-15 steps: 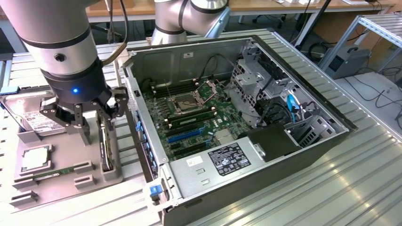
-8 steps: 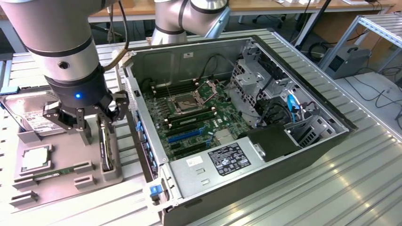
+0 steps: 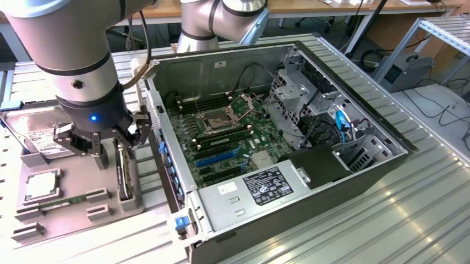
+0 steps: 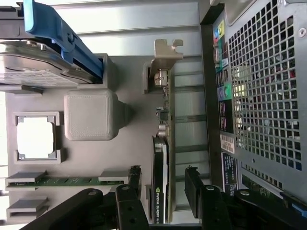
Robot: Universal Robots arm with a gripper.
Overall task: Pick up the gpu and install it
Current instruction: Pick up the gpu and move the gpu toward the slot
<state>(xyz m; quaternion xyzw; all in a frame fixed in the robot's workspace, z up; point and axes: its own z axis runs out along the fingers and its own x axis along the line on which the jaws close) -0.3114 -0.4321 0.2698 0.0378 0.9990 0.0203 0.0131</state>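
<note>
Straddling the gpu [image 4: 159,165] on edge in the gray holder [image 4: 120,143], tool [image 4: 163,178] released, untouching.

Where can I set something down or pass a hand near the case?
Free: the ribbed table on the exterior view's right of the computer case. Crowded: the gray tray, with hard drive, CPU, memory stick and the gpu, which the open gripper straddles.
</note>
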